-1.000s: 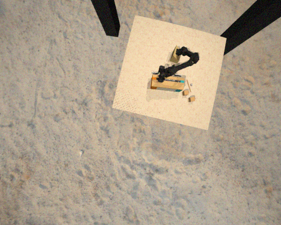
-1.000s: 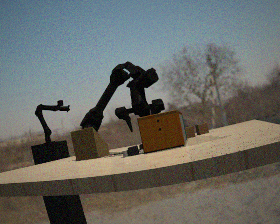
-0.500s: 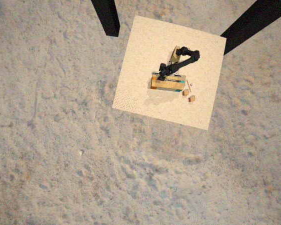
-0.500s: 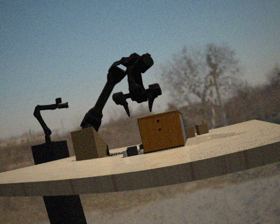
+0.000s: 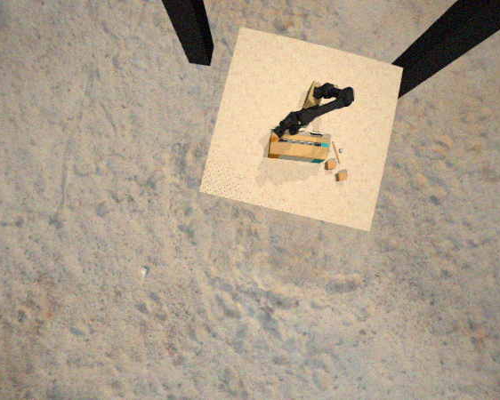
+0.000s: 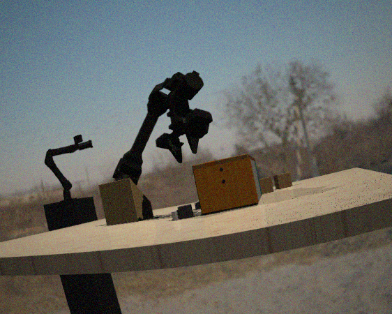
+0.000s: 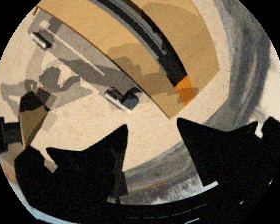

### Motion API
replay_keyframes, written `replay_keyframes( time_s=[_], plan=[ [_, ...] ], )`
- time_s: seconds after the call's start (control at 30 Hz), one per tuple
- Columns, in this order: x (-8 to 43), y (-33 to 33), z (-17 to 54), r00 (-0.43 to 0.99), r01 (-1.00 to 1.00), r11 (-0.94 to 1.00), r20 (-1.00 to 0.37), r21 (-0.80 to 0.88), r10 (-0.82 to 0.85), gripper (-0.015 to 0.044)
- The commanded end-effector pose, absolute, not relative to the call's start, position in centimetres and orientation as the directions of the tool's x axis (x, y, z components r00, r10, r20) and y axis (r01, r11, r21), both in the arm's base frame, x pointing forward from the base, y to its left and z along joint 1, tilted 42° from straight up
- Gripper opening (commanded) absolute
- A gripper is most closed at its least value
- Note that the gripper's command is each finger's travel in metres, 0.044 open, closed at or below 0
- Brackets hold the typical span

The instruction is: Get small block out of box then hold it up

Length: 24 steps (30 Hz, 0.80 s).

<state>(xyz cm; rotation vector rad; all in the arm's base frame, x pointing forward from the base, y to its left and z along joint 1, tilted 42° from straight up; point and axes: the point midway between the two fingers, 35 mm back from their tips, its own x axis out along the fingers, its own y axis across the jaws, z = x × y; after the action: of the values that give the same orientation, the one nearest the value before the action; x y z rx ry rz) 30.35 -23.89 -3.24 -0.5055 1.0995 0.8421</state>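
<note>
The box [image 5: 298,150] [image 6: 227,185] [image 7: 198,47] stands upright on the table, with an orange end and a teal end. Its clear front [image 7: 83,57] faces the arm's base. My gripper [image 5: 277,133] [image 6: 187,158] [image 7: 152,124] is open, with nothing between its fingers. It hangs above the table near the box's orange end, with its tips a little higher than the box top in the exterior view. A small dark cube-like piece [image 6: 185,211] [image 7: 131,99] is at the front near that end; I cannot tell whether it is the block or a fitting. The shelf is hidden.
Two wooden blocks [image 5: 330,164] [image 5: 341,175], a thin stick [image 5: 335,152] and a tiny grey cube [image 5: 340,150] lie beyond the teal end. A tan wedge-shaped block [image 5: 311,95] [image 6: 117,202] [image 7: 32,120] stands by the arm's base. Metal fittings [image 7: 41,40] [image 7: 118,100] protrude at the clear front.
</note>
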Motion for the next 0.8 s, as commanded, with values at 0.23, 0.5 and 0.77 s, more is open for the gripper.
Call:
replay_keyframes(
  time_s=[0.23, 0.5, 0.77],
  plan=[
    [29.4, -24.7, -4.2, 0.296, 0.304, 0.794, -0.844, 0.527, 0.447, 0.0285],
    [29.1, -25.0, -4.5, 0.335, 0.646, 0.510, -0.811, 0.568, 0.479, 0.0285],
    [28.9, -25.3, -4.6, 0.371, 0.860, 0.131, -0.780, 0.493, 0.503, 0.0285]
  ],
)
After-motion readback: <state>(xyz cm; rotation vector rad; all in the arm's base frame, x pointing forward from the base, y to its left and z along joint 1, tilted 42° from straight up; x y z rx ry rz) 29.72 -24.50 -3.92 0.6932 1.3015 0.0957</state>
